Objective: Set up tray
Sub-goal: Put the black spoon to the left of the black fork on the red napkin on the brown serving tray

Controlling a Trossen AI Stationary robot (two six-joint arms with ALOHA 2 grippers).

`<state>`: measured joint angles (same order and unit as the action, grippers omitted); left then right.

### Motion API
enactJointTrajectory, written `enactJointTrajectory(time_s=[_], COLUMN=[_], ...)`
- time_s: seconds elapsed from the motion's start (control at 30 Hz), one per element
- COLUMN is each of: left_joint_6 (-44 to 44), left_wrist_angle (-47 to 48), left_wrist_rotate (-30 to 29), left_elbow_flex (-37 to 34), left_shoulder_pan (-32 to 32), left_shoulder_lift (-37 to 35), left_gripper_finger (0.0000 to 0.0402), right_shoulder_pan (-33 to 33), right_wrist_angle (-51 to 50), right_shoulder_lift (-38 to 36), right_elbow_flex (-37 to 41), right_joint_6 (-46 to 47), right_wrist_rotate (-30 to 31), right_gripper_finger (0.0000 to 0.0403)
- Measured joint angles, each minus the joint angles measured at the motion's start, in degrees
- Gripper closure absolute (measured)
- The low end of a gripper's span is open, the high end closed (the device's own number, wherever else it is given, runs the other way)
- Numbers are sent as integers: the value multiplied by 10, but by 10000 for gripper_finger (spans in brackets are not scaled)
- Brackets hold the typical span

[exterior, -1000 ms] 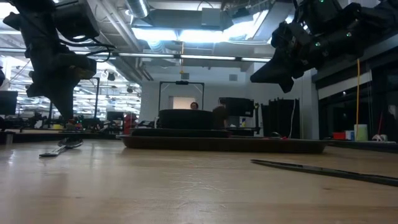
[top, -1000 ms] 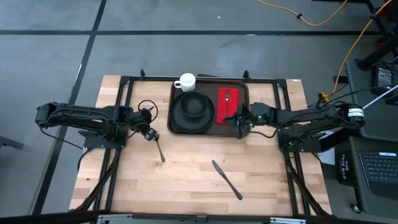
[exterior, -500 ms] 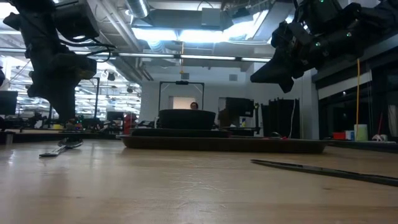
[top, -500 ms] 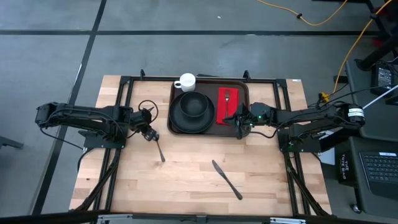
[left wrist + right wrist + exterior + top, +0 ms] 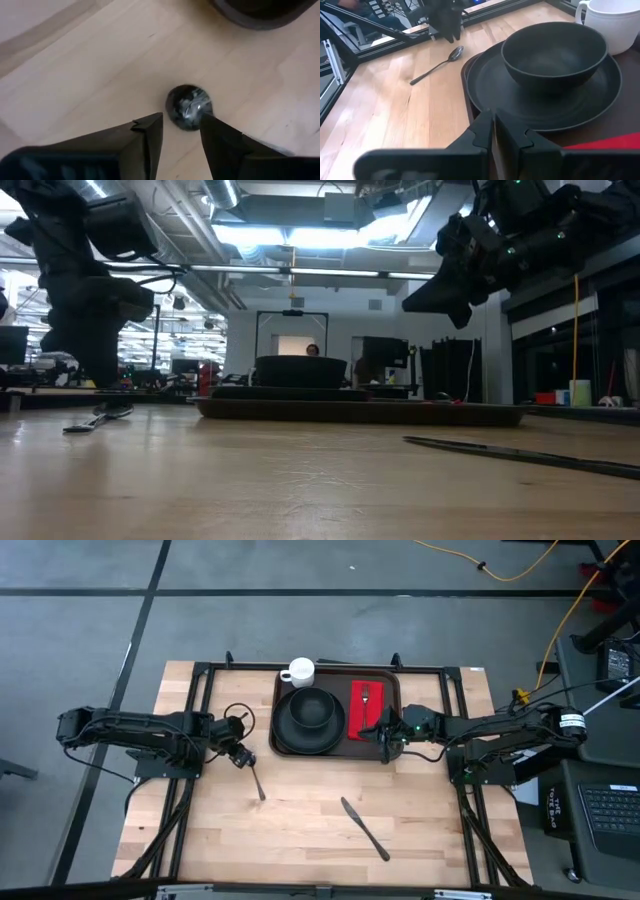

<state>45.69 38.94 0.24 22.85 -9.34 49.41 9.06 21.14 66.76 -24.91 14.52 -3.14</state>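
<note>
Beside the tray (image 5: 388, 740), spoon (image 5: 257, 781) and knife (image 5: 364, 828).

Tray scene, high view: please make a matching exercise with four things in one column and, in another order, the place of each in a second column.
Things:
1. fork
2. bowl
3. knife
4. mug

Places:
a. on the black plate
b. on the bare wooden table, away from the tray
c. on the red napkin
d. at the tray's far left corner

Pairs: 1-c, 2-a, 3-b, 4-d
</note>
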Motion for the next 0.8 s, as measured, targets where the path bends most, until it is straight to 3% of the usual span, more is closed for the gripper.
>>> enactJointTrajectory(time_s=[0.8], left_joint_6=[-37], left_wrist_angle=[-39], left_wrist_rotate=[41], left_elbow_flex=[-25], left_shoulder_pan=[-68], left_shoulder_lift=[6], left_gripper_finger=[288], right_shoulder_pan=[0], right_wrist_angle=[5], right_shoulder_lift=[0], right_elbow_flex=[0], right_joint_6=[0], right_wrist_rotate=[0], right_gripper_finger=[377])
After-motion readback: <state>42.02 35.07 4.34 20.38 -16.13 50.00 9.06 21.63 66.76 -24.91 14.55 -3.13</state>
